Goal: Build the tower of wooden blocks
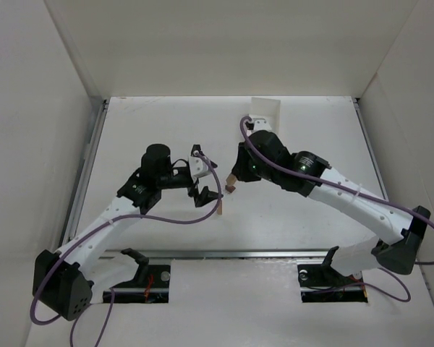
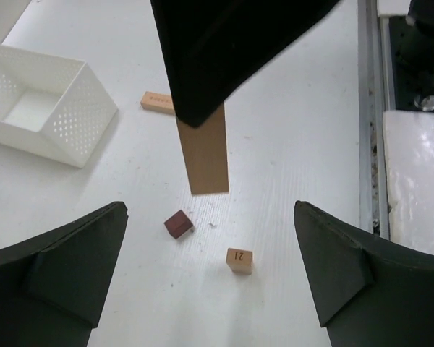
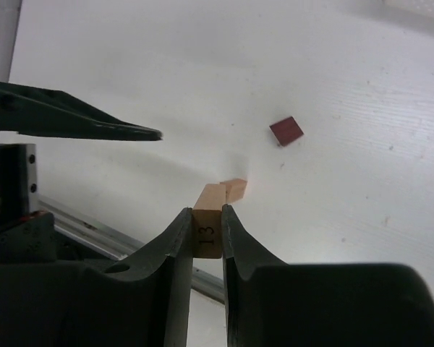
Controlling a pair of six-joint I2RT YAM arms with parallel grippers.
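My right gripper (image 3: pixel 207 217) is shut on a long light tan block (image 3: pixel 207 230) marked 13, which hangs above the table; the left wrist view shows this block (image 2: pixel 204 152) pointing down. Under and beyond it stands a small tan block (image 2: pixel 239 260) marked 21, which also shows past the held block (image 3: pixel 235 189). A dark reddish-brown block (image 2: pixel 179 223) lies behind it and a little to its right. Another tan block (image 2: pixel 157 101) lies flat farther off. My left gripper (image 2: pixel 210 289) is open wide, with its fingers on either side of the marked block and touching nothing.
A white perforated box (image 2: pixel 43 108) stands to the left in the left wrist view and at the back of the table (image 1: pixel 266 112) in the top view. A metal rail (image 2: pixel 369 144) runs along the table's near edge. The two grippers (image 1: pixel 217 184) are close together mid-table.
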